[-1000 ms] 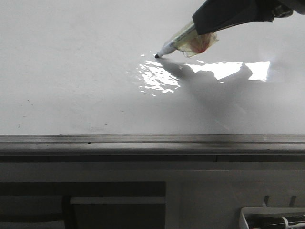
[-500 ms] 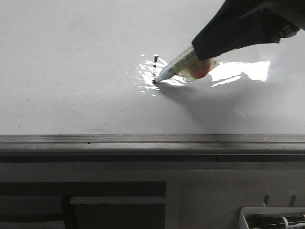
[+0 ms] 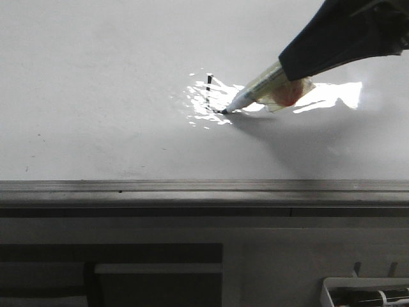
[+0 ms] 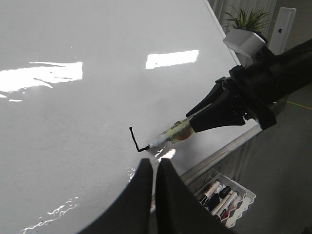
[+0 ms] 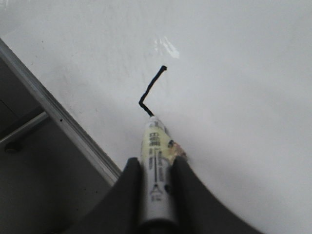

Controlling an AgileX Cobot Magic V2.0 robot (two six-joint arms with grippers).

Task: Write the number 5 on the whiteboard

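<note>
We see the number 5 [image 3: 212, 96] only partly drawn: a short black upright stroke and, at its lower end, a very short stroke that turns toward the marker. It lies on the whiteboard [image 3: 96, 96], inside the bright glare patch [image 3: 208, 102], well away from the grey metal edge strip [image 3: 192, 187] of the board. In the right wrist view the same line [image 5: 151, 92] shows as a bent black stroke, and in the left wrist view [image 4: 137, 140] it shows as a small hook.

The marker [image 3: 255, 91] has its tip touching the end of the short stroke. It is tilted, the body rising away from the line toward the right hand [image 3: 300, 61]. A clear wrapping with a reddish spot [image 3: 287, 94] is around the marker body near this hand. In the right wrist view the two dark fingers [image 5: 126, 195] are pressed on both sides of the marker [image 5: 155, 165], so the right hand is pinching it.

The left hand [image 4: 155, 168] shows in its own wrist view, well away from the line; its two fingers are pressed together with only a thin gap, and they hold nothing.

Beyond the edge strip, a white tray [image 4: 229, 200] with spare markers [image 4: 214, 187] hangs lower. A green plant [image 4: 248, 19] stands far from the line, past the board's corner.
</note>
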